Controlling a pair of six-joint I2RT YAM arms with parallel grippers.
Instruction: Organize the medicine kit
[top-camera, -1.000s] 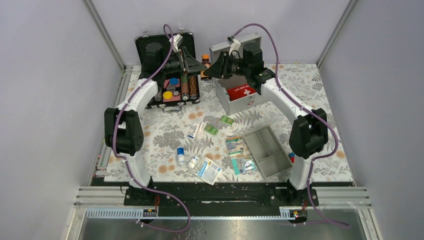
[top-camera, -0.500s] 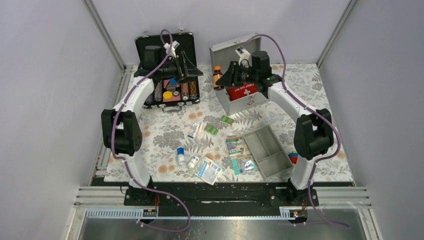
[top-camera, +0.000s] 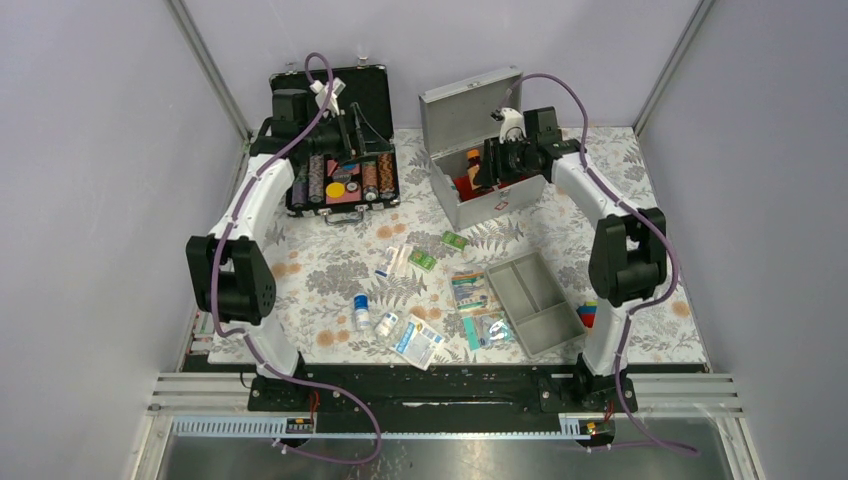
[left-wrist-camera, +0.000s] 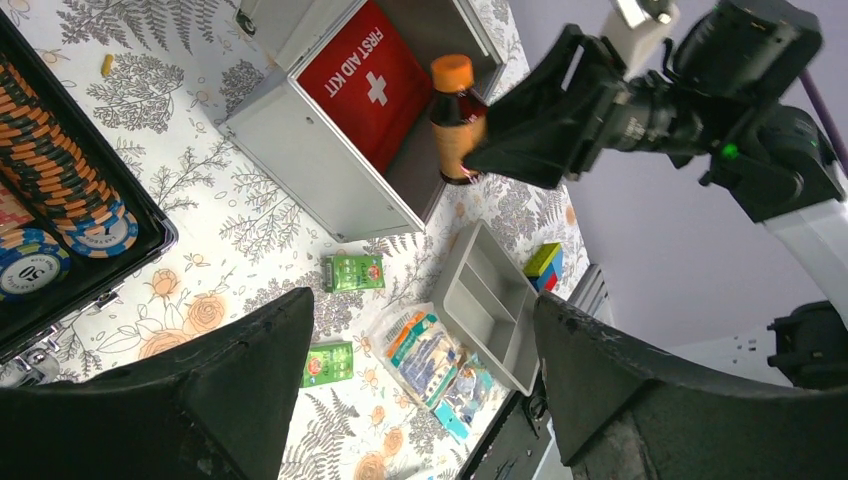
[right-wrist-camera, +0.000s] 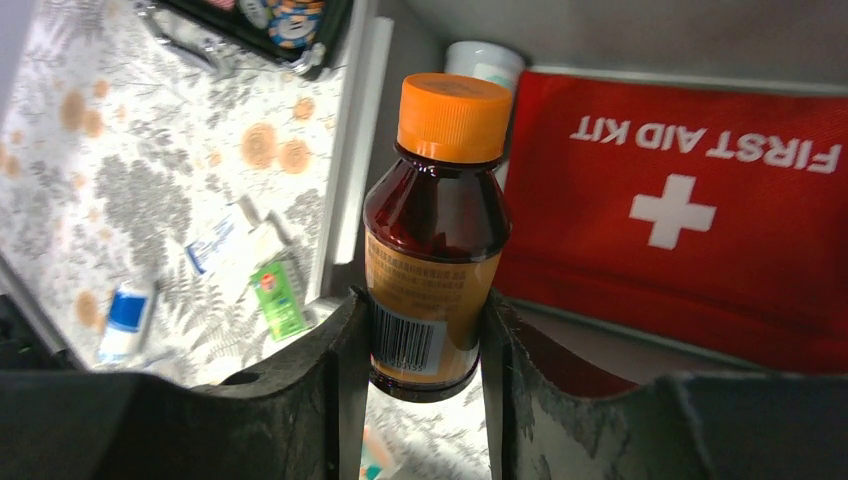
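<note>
The medicine kit's metal box (top-camera: 482, 209) stands open at the back right, lid (top-camera: 468, 98) up. My right gripper (top-camera: 482, 166) hangs over its left part, shut on a brown bottle (right-wrist-camera: 437, 232) with an orange cap, held upright by its labelled lower body. In the left wrist view the bottle (left-wrist-camera: 456, 118) hangs just above the box opening. A red first aid pouch (right-wrist-camera: 700, 250) and a white container (right-wrist-camera: 484, 61) lie inside. The kit's grey divided tray (top-camera: 533, 300) sits on the table, front right. My left gripper (top-camera: 345, 138) is open and holds nothing, above the black chip case (top-camera: 342, 188).
Loose items lie on the floral cloth in front: two green sachets (top-camera: 421, 260), small blue-capped vials (top-camera: 361, 312), plastic packets (top-camera: 469, 290) and a white-blue pack (top-camera: 419, 340). A coloured block (top-camera: 587, 315) sits right of the tray. The cell walls close in on both sides.
The left gripper opened off the bottle and drew back left over the chip case. The right gripper carried the bottle right, from between the cases to above the metal box.
</note>
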